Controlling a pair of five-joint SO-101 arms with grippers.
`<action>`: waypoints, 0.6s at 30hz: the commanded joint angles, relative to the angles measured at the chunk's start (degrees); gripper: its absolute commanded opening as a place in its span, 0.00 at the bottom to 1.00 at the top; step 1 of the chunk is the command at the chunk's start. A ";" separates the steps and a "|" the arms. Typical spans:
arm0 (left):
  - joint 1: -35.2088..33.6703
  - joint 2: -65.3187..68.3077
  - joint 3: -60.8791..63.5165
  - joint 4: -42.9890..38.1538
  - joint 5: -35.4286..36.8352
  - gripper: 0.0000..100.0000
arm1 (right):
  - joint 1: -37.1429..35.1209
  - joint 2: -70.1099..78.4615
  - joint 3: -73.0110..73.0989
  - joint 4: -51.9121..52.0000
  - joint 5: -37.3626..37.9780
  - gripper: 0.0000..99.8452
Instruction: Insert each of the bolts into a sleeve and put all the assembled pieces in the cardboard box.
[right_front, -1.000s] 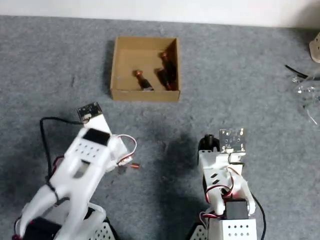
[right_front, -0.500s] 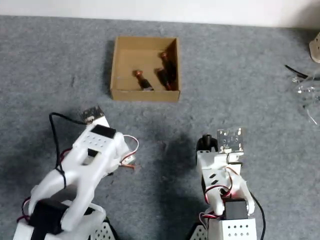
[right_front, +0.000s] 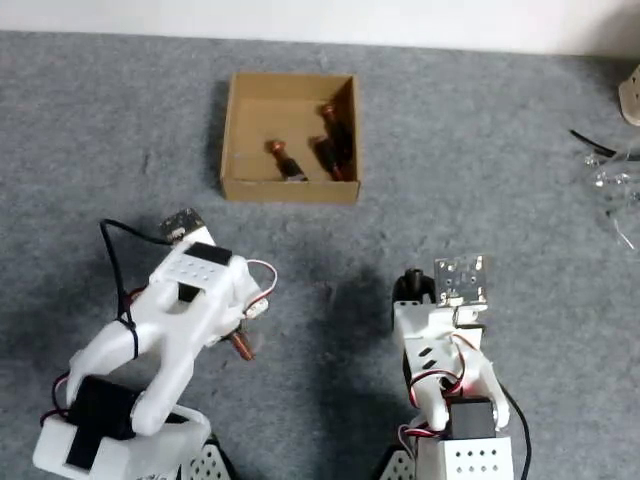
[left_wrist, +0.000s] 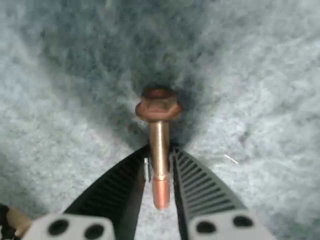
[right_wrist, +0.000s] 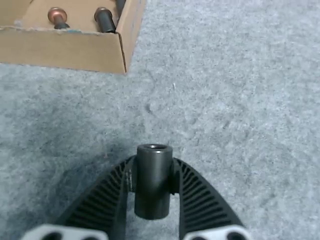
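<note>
Moved: my left arm is pulling back toward its base and folding down, and the bolt is now showing under its wrist. My right arm is holding its place.
Left pincer: my left pincer is clamping the copper bolt by its shank, jaws almost closed, with the hex head pointing away over the grey mat.
Right pincer: my right pincer is gripping the black sleeve, jaws only as wide as the sleeve, bore facing outward.
Gap: bolt and sleeve are sitting well apart and are not yet lined up.
Cardboard box: the cardboard box is lying ahead of both arms, already carrying at least two assembled pieces.
Progress: by my judgement, part of the job is boxed. This pair is waiting to be mated and then dropped in.
</note>
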 joint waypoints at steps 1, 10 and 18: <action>-1.19 0.48 -0.31 0.09 0.18 0.00 | -0.48 -1.01 -0.48 -2.07 -0.18 0.00; -1.10 0.04 -5.23 4.13 -4.84 0.00 | -0.48 -1.01 -0.48 -2.07 -0.18 0.00; -1.45 0.04 -17.71 18.99 -16.00 0.00 | -0.48 -1.01 -0.48 -2.07 -0.18 0.00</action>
